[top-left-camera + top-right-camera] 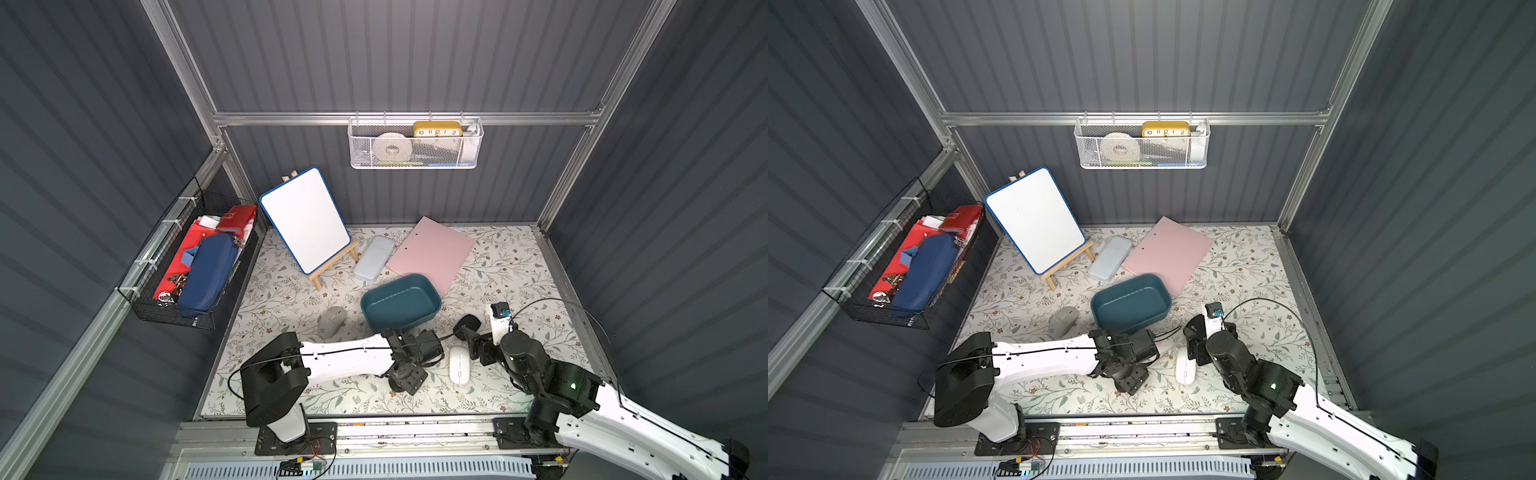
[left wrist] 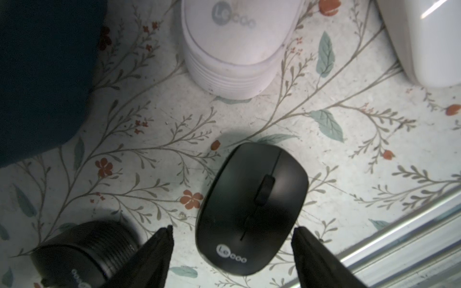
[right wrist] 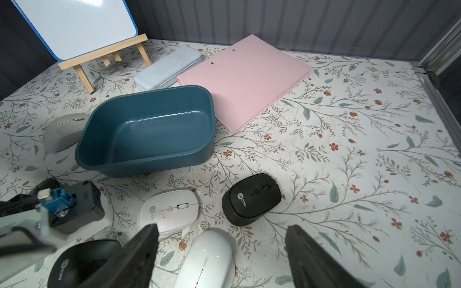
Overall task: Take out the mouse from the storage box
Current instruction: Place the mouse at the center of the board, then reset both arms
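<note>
While astride mouse [image 2: 252, 209], left claw [image 2: 233, 229] clear.

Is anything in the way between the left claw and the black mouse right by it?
No, nothing visible is in the way. In the left wrist view the left gripper is open, and the black mouse lies on the flowery mat right between its fingers. The storage box looks empty.

The brand "Lecoo" is printed on the black mouse [image 2: 252, 209], on the ribbed white mouse [image 2: 237, 37] and on another black mouse [image 3: 252, 199], while the yellow clock [image 1: 437, 129] in the white mesh basket [image 1: 415, 160] shows the numerals 10, 11, 12, 1 and 2.
</note>
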You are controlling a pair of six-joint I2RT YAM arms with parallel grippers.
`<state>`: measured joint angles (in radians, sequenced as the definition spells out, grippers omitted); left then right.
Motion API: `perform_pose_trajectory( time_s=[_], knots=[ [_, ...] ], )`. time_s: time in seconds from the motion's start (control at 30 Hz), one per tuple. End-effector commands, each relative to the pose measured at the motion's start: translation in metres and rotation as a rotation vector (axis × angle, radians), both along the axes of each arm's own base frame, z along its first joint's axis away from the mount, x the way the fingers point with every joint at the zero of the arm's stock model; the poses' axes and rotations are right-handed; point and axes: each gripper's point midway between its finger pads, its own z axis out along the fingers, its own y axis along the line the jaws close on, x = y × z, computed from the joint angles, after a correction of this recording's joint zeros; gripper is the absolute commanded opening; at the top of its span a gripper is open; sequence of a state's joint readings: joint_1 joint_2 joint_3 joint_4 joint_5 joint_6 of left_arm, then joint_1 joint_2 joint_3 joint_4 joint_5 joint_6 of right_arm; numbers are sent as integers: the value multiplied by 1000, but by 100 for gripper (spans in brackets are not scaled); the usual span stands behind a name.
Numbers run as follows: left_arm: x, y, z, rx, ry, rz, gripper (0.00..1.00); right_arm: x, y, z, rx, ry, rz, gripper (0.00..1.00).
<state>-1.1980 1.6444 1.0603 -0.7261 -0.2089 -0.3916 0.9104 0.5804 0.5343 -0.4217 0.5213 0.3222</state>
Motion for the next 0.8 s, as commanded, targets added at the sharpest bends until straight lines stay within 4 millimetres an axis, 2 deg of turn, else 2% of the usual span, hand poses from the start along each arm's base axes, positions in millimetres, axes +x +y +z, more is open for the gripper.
perform_pose_trajectory(
  time_s=[0.0, 0.07, 0.13, 0.27, 0.37, 0.47, 0.57, 0.67, 0.77],
  knots=[
    [-2, 1, 5, -9, 2, 6, 83, 0, -5, 6, 14, -9, -27, 84],
    [1, 2, 12, -14, -21, 16, 85, 0, -5, 7, 13, -11, -27, 84],
    [8, 0, 28, -54, -64, 35, 87, 1, -7, 9, 9, -14, -31, 84],
    [29, -9, 88, -216, -222, 58, 95, 3, -17, 16, -23, -31, -81, 84],
    [60, -9, 144, -375, -383, 126, 99, 7, -29, 32, -40, -78, -139, 86],
    [112, 25, 183, -475, -513, 314, 100, 14, -40, 51, -63, -145, -202, 93],
    [162, 75, 202, -469, -670, 496, 99, 24, -50, 71, -80, -213, -287, 99],
    [205, 125, 210, -406, -824, 677, 99, 41, -64, 80, -116, -256, -402, 99],
    [236, 164, 206, -364, -907, 816, 99, 65, -78, 74, -155, -265, -510, 99]
  ],
)
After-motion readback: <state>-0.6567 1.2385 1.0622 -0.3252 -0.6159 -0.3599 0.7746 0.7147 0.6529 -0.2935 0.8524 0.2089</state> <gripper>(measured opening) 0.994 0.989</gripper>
